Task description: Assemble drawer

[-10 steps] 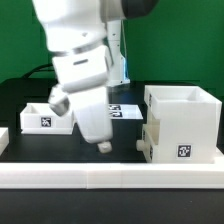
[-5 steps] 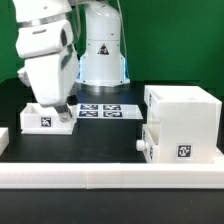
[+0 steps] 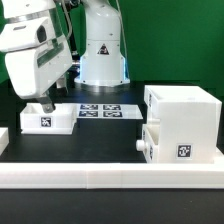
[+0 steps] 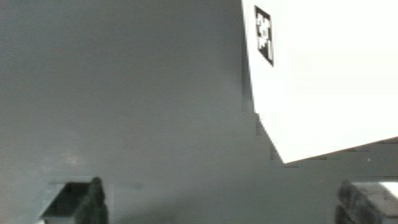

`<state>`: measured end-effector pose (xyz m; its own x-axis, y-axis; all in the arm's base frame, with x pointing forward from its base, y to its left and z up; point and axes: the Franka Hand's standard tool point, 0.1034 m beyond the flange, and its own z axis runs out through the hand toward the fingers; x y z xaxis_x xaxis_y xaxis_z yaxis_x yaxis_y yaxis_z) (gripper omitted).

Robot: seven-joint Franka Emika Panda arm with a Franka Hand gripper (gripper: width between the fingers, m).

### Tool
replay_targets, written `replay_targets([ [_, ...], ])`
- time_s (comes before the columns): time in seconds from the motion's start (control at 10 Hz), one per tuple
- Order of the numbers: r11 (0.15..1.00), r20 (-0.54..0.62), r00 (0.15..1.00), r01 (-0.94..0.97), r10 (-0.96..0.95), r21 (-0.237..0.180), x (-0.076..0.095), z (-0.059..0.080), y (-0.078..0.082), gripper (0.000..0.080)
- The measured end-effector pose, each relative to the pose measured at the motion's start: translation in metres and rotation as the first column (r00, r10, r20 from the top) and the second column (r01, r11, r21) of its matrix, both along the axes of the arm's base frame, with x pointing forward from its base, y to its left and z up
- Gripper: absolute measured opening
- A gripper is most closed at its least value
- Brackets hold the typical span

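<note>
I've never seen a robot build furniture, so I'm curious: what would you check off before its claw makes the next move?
1. Is the claw open: ok, its fingertips are wide apart with nothing between them.
2. Is the arm near the loose tray: ok, it hovers over it at the exterior view's left.
3. Is that tray lined up between the fingertips: not ok, the wrist view shows it outside the gap.
4. Is the other tray in the housing: ok, its knob sticks out.
5. Is there a free slot in the housing: cannot tell.
</note>
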<state>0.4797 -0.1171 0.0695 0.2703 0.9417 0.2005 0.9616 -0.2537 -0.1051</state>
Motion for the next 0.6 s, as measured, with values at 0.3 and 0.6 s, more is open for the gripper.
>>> replay_targets([
  [0.3,0.966,-0.039,0.966,0.256,-0.257,-0.024,0.000,0.000,0.000,0.0649],
  [0.6,0.852,-0.054,0.851,0.519,-0.523,-0.072,-0.020,-0.002,0.004,0.0649],
])
